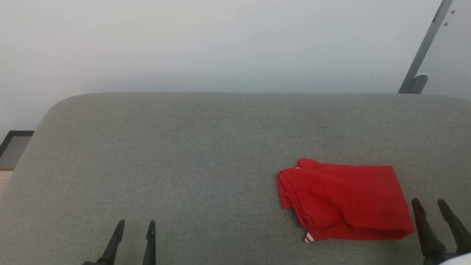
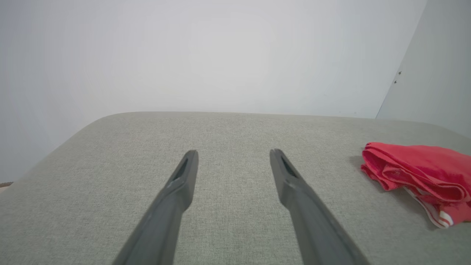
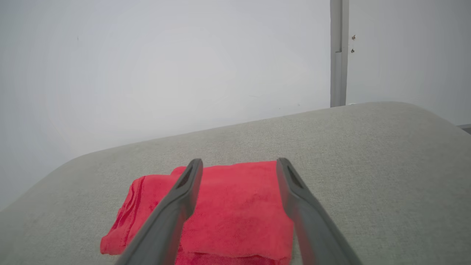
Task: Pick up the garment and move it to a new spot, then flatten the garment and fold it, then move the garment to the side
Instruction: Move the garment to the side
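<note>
**A:** ok so where's the shirt (image 1: 346, 200) vs the fingers?

**B:** It's folded into a rough rectangle on the right half of the grey cushion (image 1: 184, 147), toward the front edge. The right fingers (image 1: 424, 228) are spread apart with nothing between them, and in the head view they're just beside the shirt's right edge, near its front corner. From the right wrist cam they point out over the shirt, so you see red cloth between and under them. Neither finger brushes the fabric, but I can't tell how far above it they hang. The left fingers (image 1: 151, 239) are apart and empty too, well off to the left over bare cushion, and the left wrist cam has the shirt way off to its right.

**A:** anything cut off or hard to read?

**B:** Yeah, a few things:
- Whatever's folded inside the shirt is hidden. You just get stacked layers along its left edge and a bit of striped trim (image 1: 309, 238) poking out at the front left corner.
- The left wrist cam clips the shirt at the frame's right edge.
- The right wrist cam loses the shirt's near edge at the bottom, and the fingers cover strips of it.
- In the head view the bases of both pairs run off the bottom.
- There's a grey pole (image 1: 423, 48) leaning by the wall, with its top cut off.
- There's a dark frame (image 1: 14, 141) at the far left, and I can't tell what it is.
</note>
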{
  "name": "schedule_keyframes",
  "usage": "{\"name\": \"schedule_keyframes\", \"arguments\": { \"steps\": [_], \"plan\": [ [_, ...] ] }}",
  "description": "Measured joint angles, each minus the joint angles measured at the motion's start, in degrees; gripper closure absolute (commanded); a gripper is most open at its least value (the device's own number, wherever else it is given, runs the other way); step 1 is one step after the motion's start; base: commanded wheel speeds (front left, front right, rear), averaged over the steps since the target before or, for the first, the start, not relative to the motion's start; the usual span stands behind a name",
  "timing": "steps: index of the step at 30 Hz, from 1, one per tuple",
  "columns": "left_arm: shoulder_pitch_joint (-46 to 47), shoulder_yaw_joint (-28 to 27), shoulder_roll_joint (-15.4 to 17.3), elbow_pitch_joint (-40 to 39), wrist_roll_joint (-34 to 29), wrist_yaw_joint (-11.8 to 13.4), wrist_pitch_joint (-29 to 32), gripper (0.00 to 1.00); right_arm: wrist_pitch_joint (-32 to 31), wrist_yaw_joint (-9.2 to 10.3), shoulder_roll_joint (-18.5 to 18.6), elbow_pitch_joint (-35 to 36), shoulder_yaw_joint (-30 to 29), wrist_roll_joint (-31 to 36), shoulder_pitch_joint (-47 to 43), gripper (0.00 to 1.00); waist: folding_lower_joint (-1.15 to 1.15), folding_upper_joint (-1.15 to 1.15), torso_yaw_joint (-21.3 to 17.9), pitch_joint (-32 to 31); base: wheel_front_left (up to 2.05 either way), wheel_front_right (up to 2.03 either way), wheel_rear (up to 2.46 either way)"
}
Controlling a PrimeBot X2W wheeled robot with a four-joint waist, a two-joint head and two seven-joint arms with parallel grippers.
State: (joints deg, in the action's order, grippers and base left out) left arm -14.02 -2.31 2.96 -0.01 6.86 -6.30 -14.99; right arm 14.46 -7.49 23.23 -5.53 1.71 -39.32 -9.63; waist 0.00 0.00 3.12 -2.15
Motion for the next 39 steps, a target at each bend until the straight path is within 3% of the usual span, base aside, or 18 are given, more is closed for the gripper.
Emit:
{"name": "schedule_keyframes", "arguments": {
  "steps": [7, 15, 20, 25, 31, 32, 33, 34, 35, 39],
  "plan": [
    [1.2, 1.4, 0.0, 0.3, 0.3, 0.3, 0.0, 0.0, -8.1, 0.0, 5.0, -3.3, 1.8, 2.7, 7.4, 0.0, 0.0, 0.0, -0.2, 0.7, 0.0, 0.0, 0.0],
    [6.5, 4.7, 0.0, 1.7, 0.4, -0.1, 0.0, 0.0, -35.6, -0.01, 12.8, -11.0, 9.4, -4.3, 19.8, 0.0, 0.0, 0.0, 0.3, 4.0, 0.0, 0.0, 0.0],
    [10.8, 6.8, 0.0, 2.2, 0.7, 0.0, 0.0, 0.0, -48.0, -0.03, 15.5, -16.5, 11.9, -8.2, 26.5, 0.0, 0.0, 0.0, 1.0, 7.6, 0.0, 0.0, 0.0],
    [13.9, 8.6, 0.0, 2.7, 1.1, 0.6, 0.0, 0.0, -52.3, -0.01, 15.7, -19.7, 14.7, -10.1, 31.7, 0.0, 0.0, 0.0, 1.7, 11.6, 0.0, 0.0, 0.0],
    [17.8, 10.9, 0.0, 2.9, -1.2, 1.0, 0.0, 0.0, -52.6, -0.07, 16.3, -20.4, 20.9, -10.9, 35.6, 0.0, 0.0, 0.0, 2.0, 16.0, 0.0, 0.0, 0.0],
    [18.3, 11.4, 0.0, 2.8, -1.3, 1.0, 0.0, 0.0, -52.1, -0.07, 16.3, -20.6, 21.3, -11.4, 35.9, 0.14, 0.0, 0.0, 2.0, 16.6, 0.0, 0.0, 0.0],
    [18.7, 11.7, 0.0, 2.6, -1.3, 1.0, 0.0, 0.0, -51.6, -0.07, 16.4, -20.8, 21.8, -12.0, 36.4, 0.6, 0.0, 0.0, 1.9, 17.1, 0.0, 0.0, 0.0],
    [19.0, 11.8, -0.1, 2.3, -1.2, 1.0, 0.0, 0.0, -51.1, -0.07, 16.5, -20.8, 22.4, -12.5, 37.0, 0.93, 0.0, 0.0, 1.8, 17.5, 0.0, 0.0, 0.0],
    [19.2, 11.8, -0.1, 1.8, -0.8, 1.0, 0.0, 0.0, -50.3, -0.07, 16.6, -20.9, 22.9, -12.9, 37.4, 1.0, 0.0, 0.0, 1.5, 17.8, 0.0, 0.0, 0.0],
    [20.0, 11.4, 0.0, 0.9, -1.2, 1.0, 0.0, 0.0, -45.7, -0.15, 16.4, -21.2, 24.2, -14.7, 38.2, 1.0, 0.0, 0.0, 0.0, 18.2, 0.0, 0.0, 0.0]
  ]
}}
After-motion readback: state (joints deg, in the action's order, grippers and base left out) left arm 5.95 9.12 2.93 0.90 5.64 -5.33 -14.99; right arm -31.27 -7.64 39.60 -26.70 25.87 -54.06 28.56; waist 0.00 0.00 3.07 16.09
